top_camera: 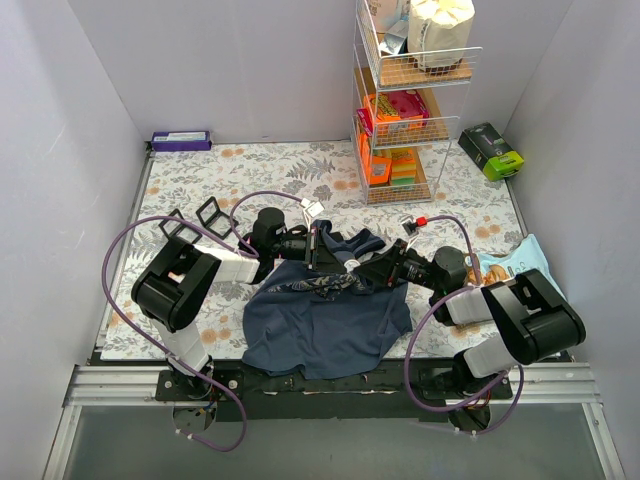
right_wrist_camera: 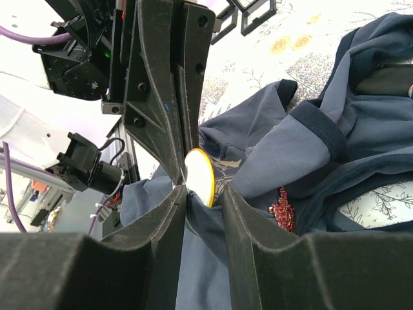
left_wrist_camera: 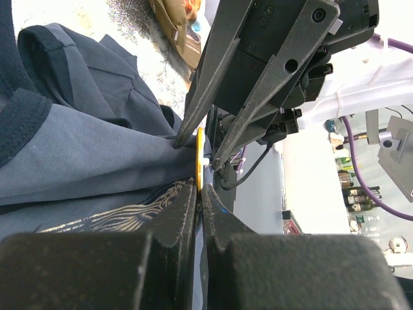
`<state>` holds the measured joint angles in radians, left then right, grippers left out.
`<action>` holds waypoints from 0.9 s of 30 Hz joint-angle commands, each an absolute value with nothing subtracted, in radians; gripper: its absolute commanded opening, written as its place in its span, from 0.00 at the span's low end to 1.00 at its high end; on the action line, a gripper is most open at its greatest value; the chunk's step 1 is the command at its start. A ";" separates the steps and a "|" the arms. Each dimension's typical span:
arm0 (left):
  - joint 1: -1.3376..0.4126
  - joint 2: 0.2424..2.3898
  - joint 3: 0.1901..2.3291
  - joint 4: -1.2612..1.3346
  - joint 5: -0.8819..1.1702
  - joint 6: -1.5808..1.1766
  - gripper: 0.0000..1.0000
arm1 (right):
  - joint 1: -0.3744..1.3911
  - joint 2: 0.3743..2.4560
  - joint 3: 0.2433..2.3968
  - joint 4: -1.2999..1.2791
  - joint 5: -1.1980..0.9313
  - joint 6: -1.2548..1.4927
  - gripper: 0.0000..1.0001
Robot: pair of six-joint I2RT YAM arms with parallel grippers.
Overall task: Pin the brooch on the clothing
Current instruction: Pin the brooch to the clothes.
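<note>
**Both grippers meet at a raised fold of the clothing**

On the floral table the navy clothing lies bunched at the middle. One fold stands raised where the arms meet, presumably to offer fabric to the pin. The left gripper is clamped edge-on upon the brooch, a white disc with a yellow rim, steadying it beside the cloth. The right gripper is narrowly parted, straddling disc and fold, one finger touching the fabric, probably to press them together. Whether the pin has entered cannot be told.

Part of brooch behind left claw
</note>
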<state>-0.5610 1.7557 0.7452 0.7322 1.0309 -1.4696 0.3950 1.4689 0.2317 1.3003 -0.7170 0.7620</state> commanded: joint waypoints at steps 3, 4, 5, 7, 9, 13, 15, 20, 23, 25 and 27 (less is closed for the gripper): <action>-0.574 1.695 0.747 0.732 1.040 -1.453 0.00 | 0.405 1.508 0.253 1.519 -0.756 0.781 0.35; -0.575 1.700 0.747 0.729 1.042 -1.451 0.00 | 0.406 1.512 0.259 1.520 -0.759 0.784 0.34; -0.575 1.700 0.749 0.727 1.043 -1.451 0.00 | 0.408 1.517 0.261 1.522 -0.767 0.785 0.34; -0.575 1.701 0.750 0.726 1.043 -1.450 0.00 | 0.413 1.528 0.267 1.528 -0.775 0.790 0.33; -0.575 1.701 0.750 0.724 1.045 -1.447 0.00 | 0.416 1.537 0.267 1.549 -0.784 0.802 0.32; -0.577 1.703 0.752 0.721 1.045 -1.450 0.00 | 0.416 1.554 0.265 1.594 -0.799 0.828 0.31; -0.575 1.706 0.750 0.723 1.045 -1.451 0.00 | 0.416 1.548 0.259 1.594 -0.798 0.827 0.31; -0.575 1.698 0.750 0.716 1.037 -1.450 0.00 | 0.416 1.476 0.244 1.493 -0.755 0.766 0.35; -0.575 1.701 0.750 0.716 1.037 -1.450 0.00 | 0.416 1.454 0.241 1.457 -0.744 0.747 0.40; -0.575 1.700 0.749 0.722 1.040 -1.454 0.00 | 0.416 1.454 0.241 1.460 -0.744 0.749 0.42; -0.575 1.697 0.747 0.723 1.039 -1.454 0.00 | 0.416 1.460 0.238 1.480 -0.742 0.762 0.43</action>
